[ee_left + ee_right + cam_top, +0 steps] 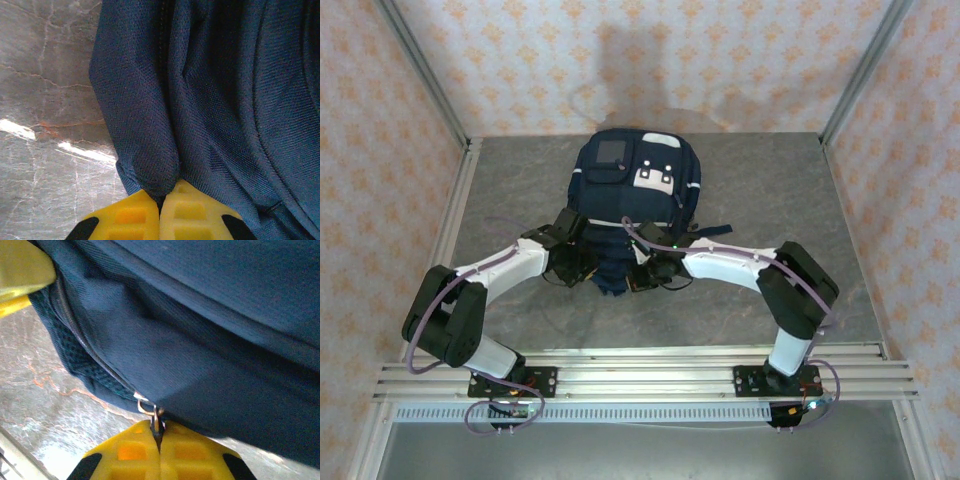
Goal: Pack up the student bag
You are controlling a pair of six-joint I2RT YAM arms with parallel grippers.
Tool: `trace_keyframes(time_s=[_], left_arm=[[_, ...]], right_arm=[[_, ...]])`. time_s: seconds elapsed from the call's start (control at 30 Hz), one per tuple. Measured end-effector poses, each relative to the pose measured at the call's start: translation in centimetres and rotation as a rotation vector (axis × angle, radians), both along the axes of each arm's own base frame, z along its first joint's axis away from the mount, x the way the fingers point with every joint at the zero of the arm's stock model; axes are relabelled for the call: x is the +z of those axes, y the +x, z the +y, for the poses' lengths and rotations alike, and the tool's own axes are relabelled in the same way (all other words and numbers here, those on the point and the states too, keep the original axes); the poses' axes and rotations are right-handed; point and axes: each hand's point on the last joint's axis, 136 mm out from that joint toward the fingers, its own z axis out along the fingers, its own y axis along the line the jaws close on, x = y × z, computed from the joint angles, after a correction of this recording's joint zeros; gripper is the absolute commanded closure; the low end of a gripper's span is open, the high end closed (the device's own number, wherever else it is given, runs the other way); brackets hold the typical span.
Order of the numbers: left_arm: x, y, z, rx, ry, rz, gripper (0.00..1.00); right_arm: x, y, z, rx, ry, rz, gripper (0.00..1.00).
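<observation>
Nearest the bases, the alu rail [620, 372] crosses the table edge. Both arms bend inward fr. it and meet at the near end of the student bag [635, 190].

L wrist cam: left gripper [161, 206] is clenched, its yellow pads [125, 220] pressed together w/ a fold of the bag's navy fabric pinched at the tips. The fold rises straight ahead of the tips. The rest of the cloth spreads ahead and to the gripper's right, and the grey stone tabletop [45, 150] lies to its left.

R wrist cam: right gripper [159, 437] is also clamped tight, grasping the small metal zip pull [154, 414] right at the fingertips. The zip track [90, 357] runs away fr. the pull, ahead and to the left. Navy cloth sits directly ahead of and above the tips and extends to the right, w/ tabletop below-left.

Top cam: the two grippers sit near each other at the bag's near end, L one at its left side, R one at its right. The bag's body stretches away fr. both, flat on the table approx. at its centre. The white patches [655, 178] are on the far half, beyond the grippers. Past the bag's far end stands the patterned back wall [640, 60].
</observation>
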Motion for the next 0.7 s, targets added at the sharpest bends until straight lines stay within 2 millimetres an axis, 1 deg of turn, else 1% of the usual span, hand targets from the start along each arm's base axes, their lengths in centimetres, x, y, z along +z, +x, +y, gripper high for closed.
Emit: trace_keyframes(time_s=[0.1, 0.17, 0.23, 0.33, 0.43, 0.5, 0.57, 0.63, 0.7], left_arm=[[0.0, 0.0, 0.1, -0.007, 0.004, -0.002, 0.94], [0.0, 0.0, 0.2, -0.012, 0.006, -0.003, 0.94], [0.1, -0.1, 0.2, -0.020, 0.009, -0.005, 0.94], [0.3, -0.1, 0.7, -0.031, 0.029, -0.008, 0.94], [0.6, 0.1, 1.8, -0.036, 0.066, -0.006, 0.94], [0.9, 0.3, 3.1, -0.028, 0.093, -0.002, 0.94], [1.5, 0.6, 4.5, -0.017, 0.119, -0.006, 0.93], [2.3, 1.0, 5.9, -0.010, 0.147, -0.018, 0.87], [3.3, 1.3, 7.1, -0.001, 0.177, -0.029, 0.76]], right_arm=[[0.1, -0.1, -1.5, -0.002, -0.016, -0.007, 1.00], [0.5, 0.1, -2.0, -0.010, -0.005, -0.017, 1.00], [0.7, 0.3, -2.1, -0.007, 0.009, -0.019, 1.00], [0.6, 0.2, -1.6, 0.013, 0.038, 0.000, 1.00], [0.1, 0.2, -0.3, 0.035, 0.069, 0.041, 1.00], [-0.1, 0.5, 1.0, 0.046, 0.096, 0.066, 1.00], [0.1, 0.6, 2.4, 0.055, 0.126, 0.078, 1.00], [0.4, 0.7, 3.9, 0.056, 0.153, 0.086, 1.00], [0.6, 0.8, 5.3, 0.050, 0.170, 0.095, 1.00]])
